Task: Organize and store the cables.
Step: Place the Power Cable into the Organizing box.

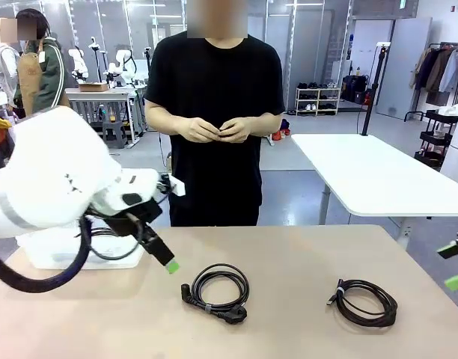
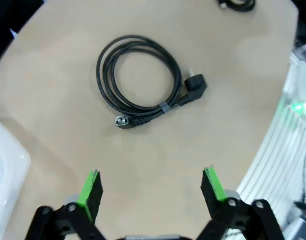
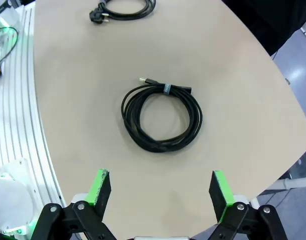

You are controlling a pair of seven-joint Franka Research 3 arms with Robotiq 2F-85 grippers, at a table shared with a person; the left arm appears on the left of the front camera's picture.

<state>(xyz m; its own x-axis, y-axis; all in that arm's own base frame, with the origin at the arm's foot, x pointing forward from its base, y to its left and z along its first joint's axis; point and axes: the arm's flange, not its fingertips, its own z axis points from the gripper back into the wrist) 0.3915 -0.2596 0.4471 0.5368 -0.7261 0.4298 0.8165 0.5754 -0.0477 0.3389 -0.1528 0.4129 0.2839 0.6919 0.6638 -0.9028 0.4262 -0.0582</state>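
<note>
In the front view, a coiled black power cord (image 1: 218,293) lies in the middle of the tan table (image 1: 289,250). A thinner black banded coil (image 1: 362,302) sits well to its right, seemingly one per arm, and a white plastic bin (image 1: 53,254) at the left is probably their store. In the left wrist view, the left gripper (image 2: 153,192) hangs spread wide and empty, facing the power cord for a grasp. In the right wrist view, the right gripper (image 3: 160,192), equally wide and empty, faces the banded coil.
</note>
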